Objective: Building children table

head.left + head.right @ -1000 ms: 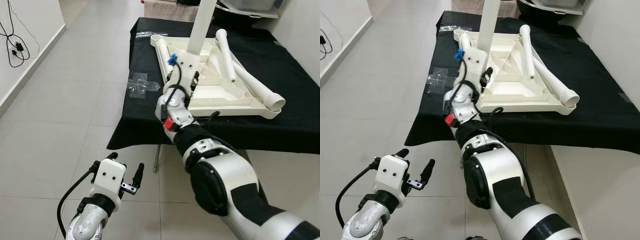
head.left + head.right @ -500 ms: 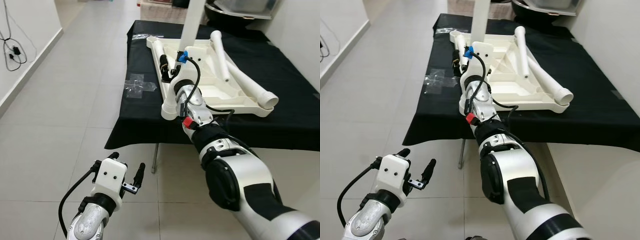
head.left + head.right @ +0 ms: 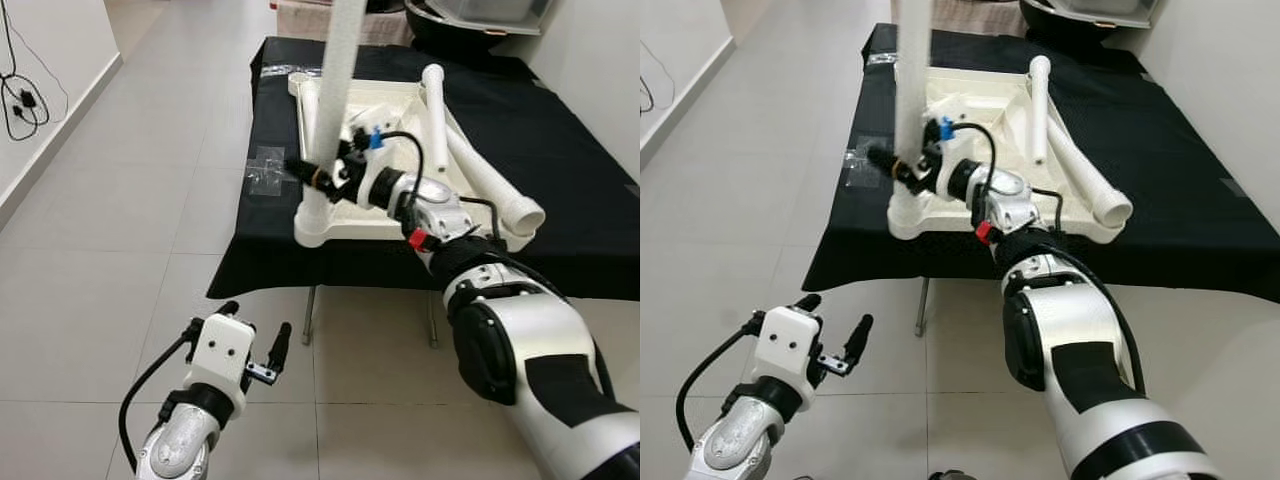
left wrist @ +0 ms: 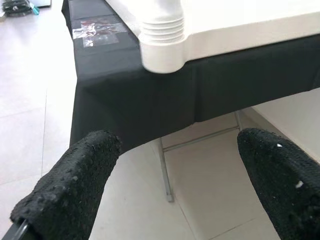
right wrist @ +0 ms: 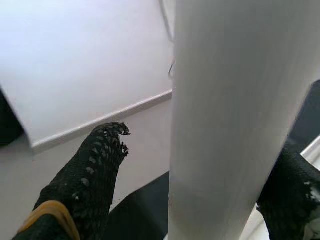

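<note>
We count one white tabletop [image 3: 400, 200], lying upside down on the black-draped table [image 3: 560, 150] in the upper centre of the frame, and three white legs. One upright leg [image 3: 336, 90] stands in the tabletop's near-left corner socket [image 3: 318, 222]; two loose legs [image 3: 436, 115] lie inside the upturned tabletop, the longer one [image 3: 490, 180] reaching its right corner. A piece of clear tape [image 3: 266, 170] sits on the cloth at the table's left edge.

The right gripper [image 3: 312, 176] reaches in from the right across the tabletop. Its fingers [image 5: 95, 165] are spread on either side of the upright leg; we cannot tell whether they touch it. The left gripper [image 3: 252, 345] hangs low over the floor at lower left, fingers [image 4: 75, 185] apart and holding nothing.

Against the frame one second ago, the right arm has turned its hand at the tabletop's left side, and the gripper now points leftward at the leg. The left arm is unchanged.
</note>
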Robot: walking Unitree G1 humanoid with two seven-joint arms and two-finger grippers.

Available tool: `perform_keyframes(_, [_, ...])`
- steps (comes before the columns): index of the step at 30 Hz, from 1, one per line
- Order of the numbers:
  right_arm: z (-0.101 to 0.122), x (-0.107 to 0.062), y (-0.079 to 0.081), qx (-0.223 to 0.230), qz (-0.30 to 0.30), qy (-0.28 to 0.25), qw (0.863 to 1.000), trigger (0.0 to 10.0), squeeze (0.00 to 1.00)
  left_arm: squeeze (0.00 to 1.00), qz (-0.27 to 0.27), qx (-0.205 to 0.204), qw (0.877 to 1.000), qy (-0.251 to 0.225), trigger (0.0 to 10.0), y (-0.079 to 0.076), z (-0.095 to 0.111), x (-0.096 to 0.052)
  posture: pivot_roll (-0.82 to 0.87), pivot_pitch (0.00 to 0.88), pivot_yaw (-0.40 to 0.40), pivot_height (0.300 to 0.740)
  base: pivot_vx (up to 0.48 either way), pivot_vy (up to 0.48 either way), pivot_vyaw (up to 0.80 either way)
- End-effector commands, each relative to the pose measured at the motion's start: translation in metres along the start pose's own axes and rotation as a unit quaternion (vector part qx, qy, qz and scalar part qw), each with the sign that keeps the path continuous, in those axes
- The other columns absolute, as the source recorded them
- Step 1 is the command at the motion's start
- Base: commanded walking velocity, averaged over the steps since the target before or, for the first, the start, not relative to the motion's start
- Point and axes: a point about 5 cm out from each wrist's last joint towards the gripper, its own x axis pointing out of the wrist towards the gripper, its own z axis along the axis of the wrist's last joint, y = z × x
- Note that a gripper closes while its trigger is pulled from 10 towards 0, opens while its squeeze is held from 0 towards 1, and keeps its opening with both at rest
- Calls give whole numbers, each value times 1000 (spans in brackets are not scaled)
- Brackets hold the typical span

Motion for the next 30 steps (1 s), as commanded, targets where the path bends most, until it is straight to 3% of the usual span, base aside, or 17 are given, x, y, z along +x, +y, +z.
perform_keyframes(1, [-7,7,9,2,21,30,999,10000,0,0,0,0,1000,9,10000,-2,-3,-3,177,158,-149,740,0,0,0])
perform_keyframes(5, [-7,11,10,-4,-4,34,999,9647,0,0,0,0,1000,9,10000,-3,-2,-4,179,165,-150,740,0,0,0])
perform_keyframes(6, [-5,12,9,-4,-19,29,999,0,0,0,1,-1,1000,10,10000,-2,-2,-4,176,169,-149,740,0,0,0])
perform_keyframes(12, [-1,12,5,0,-58,13,998,0,0,0,2,-2,1000,10,10000,-2,-2,-4,167,176,-147,740,0,0,0])
perform_keyframes(16, [3,5,-6,19,-107,-18,994,0,0,0,2,-4,1000,11,10000,-2,-3,-2,158,174,-140,740,0,0,0])
perform_keyframes(21, [1,-1,-18,0,-227,-6,974,0,0,0,1,-2,1000,11,10000,-1,-4,-1,146,161,-131,740,0,0,0])
perform_keyframes(22, [1,-1,-18,0,-227,-6,974,0,0,0,1,-2,1000,11,10000,-1,-4,-1,146,161,-131,740,0,0,0])
perform_keyframes(24, [-1,-3,-23,3,-289,-3,957,0,0,0,0,-1,1000,11,10000,-2,-4,-1,146,161,-131,740,0,0,0])
perform_keyframes(25, [-1,-3,-23,3,-289,-3,957,0,0,0,0,-1,1000,11,10000,-2,-4,-1,146,161,-131,740,0,0,0])
perform_keyframes(27, [-10,-10,-27,23,-422,-5,906,0,0,0,-3,0,1000,9,10000,-2,-4,0,142,147,-126,740,0,0,0])
perform_keyframes(28, [-10,-10,-27,23,-422,-5,906,0,0,0,-3,0,1000,9,10000,-2,-4,0,142,147,-126,740,0,0,0])
perform_keyframes(30, [-20,-14,-25,47,-523,-2,851,0,0,0,-4,2,1000,9,10000,-2,-4,1,144,136,-125,740,0,0,0])
